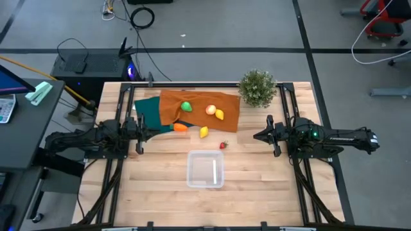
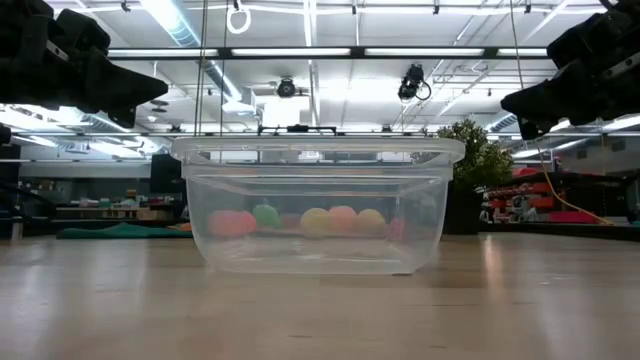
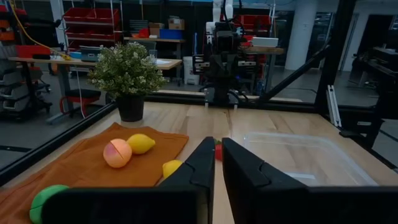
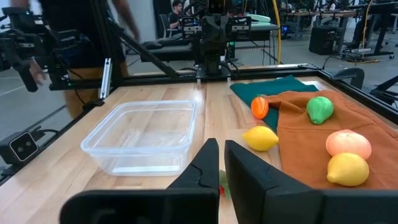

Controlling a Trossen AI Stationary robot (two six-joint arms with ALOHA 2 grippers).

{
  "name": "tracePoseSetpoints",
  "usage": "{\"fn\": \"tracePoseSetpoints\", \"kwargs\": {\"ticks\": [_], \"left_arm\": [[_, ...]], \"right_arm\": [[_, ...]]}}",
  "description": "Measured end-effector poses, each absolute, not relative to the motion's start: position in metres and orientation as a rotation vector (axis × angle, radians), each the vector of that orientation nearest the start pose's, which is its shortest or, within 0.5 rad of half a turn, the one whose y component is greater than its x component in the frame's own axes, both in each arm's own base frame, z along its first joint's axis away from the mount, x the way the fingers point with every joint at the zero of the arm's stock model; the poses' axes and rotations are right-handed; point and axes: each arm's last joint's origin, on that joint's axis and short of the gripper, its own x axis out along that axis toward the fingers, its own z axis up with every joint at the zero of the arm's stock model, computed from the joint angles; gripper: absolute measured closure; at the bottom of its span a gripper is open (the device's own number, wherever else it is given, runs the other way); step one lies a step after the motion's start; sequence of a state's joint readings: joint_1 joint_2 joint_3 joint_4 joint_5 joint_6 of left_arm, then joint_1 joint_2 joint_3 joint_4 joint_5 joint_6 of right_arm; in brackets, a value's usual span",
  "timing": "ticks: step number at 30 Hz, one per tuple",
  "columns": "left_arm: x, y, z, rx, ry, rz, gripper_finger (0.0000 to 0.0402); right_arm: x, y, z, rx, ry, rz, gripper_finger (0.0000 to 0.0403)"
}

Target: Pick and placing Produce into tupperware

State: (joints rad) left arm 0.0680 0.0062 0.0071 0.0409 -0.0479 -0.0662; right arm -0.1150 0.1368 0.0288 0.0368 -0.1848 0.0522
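Now, on your left, the left gripper (image 1: 141,131) waits above the table's left side, its two dark fingers (image 3: 198,171) pressed nearly together with nothing between them. Just beside it a dark green cloth (image 1: 146,109) lies partly under a rust-orange cloth (image 1: 199,108).

On the orange cloth you have the round green toy fruit (image 1: 186,106), the pale reddish apple (image 1: 210,110) and a yellow lemon (image 1: 219,115) touching or just beside it. The stubby orange carrot (image 1: 181,127) sits at the cloths' near edge, the second yellow lemon (image 1: 204,132) just off the orange cloth on bare wood, and the tiny red strawberry (image 1: 223,145) farther right on the wood.

The clear square plastic tupperware (image 1: 205,169) with rounded corners stands near the front middle of the light wooden table (image 1: 257,173), lidless, with nothing inside; no label or writing can be read on it.

A bushy green potted plant (image 1: 257,88) stands at the back right. The right gripper (image 1: 261,136) waits above the right side, fingers (image 4: 205,163) likewise nearly closed, holding nothing.
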Motion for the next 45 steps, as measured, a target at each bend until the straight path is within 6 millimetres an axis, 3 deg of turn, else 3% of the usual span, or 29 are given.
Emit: {"fn": "tracePoseSetpoints", "kwargs": {"ticks": [45], "left_arm": [[0.0972,0.008,0.1698,-0.03,-0.048,0.116,0.0363]], "right_arm": [[0.1044,-0.0068,0.1659,0.063,0.072,0.067,0.0403]]}}
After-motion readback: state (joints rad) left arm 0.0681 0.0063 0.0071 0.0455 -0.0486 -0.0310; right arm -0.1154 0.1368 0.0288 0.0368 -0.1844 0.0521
